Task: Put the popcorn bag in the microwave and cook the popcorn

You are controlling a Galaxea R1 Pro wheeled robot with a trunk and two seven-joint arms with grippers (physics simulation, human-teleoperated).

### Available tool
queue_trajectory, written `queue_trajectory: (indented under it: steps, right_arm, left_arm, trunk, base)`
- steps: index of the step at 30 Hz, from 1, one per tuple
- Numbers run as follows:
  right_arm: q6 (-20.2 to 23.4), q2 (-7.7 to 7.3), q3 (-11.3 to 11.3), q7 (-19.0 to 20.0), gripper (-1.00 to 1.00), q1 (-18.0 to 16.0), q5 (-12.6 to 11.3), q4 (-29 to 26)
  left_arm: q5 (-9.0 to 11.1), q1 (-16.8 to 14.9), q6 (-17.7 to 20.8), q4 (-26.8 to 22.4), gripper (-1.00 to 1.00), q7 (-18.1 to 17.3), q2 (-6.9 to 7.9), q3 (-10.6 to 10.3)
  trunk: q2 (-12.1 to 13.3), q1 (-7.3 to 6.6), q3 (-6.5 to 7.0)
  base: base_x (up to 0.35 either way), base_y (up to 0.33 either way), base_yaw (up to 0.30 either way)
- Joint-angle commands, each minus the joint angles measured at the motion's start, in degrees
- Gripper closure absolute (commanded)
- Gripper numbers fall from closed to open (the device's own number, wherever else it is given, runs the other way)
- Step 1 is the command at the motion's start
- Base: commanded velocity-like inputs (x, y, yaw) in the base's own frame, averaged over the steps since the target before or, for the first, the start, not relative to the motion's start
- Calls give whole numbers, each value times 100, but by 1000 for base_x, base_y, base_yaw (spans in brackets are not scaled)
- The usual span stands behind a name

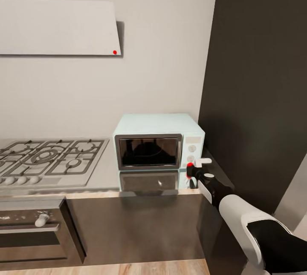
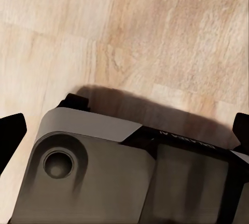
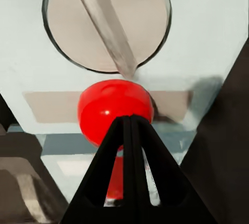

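The robot's right gripper (image 1: 191, 168), fingers pressed together into a closed point, reaches the white control panel of the microwave (image 1: 158, 127), which stands on the grey desk (image 1: 104, 172) beside the gas hob (image 1: 47, 159); its tip sits at a red button (image 1: 189, 164) low on that panel, so the step in hand appears to be starting the heating; the door (image 1: 149, 152) is shut, and a dim shape shows behind the dark glass, though whether that is the popcorn bag cannot be told; the next move seems to call for a firm, straight press on the button, with the fingers kept off the knob above; the right wrist view gives the detail the head view lacks: the closed black fingers (image 3: 136, 146) meet the red button (image 3: 111, 107) just below a round knob (image 3: 106, 21) with a slanted grip bar; the head view alone sets the scene, with the white hood (image 1: 57, 28), the oven (image 1: 32, 234) below the hob and a dark tall cabinet (image 1: 260, 79) at the right; the left wrist view looks down on the light wood floor (image 2: 155, 26) and part of the robot's grey base (image 2: 93, 177); black tips at its edges suggest the left fingers are spread, though that cannot be told for sure.
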Motion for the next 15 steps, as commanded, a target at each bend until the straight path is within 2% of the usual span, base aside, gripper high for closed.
queue_trajectory:
  steps: [1, 8, 15]
  right_arm:
    - [2, -4, 49, -33, 100, -4, -66, 4]
    - [-1, 24, 49, -33, 100, -4, -99, 122]
    - [-1, 18, 49, -33, 100, -5, -101, 143]
  left_arm:
    - [31, -3, -16, 1, -100, 21, -2, -45]
    - [31, -3, -16, 1, -100, 21, -3, -45]
    - [31, -3, -16, 1, -100, 21, -6, -48]
  trunk:
    - [-4, 2, -7]
    - [-4, 2, -7]
    - [-4, 2, -7]
  base:
    - [202, 0, 0]
    - [163, 0, 0]
    - [18, 0, 0]
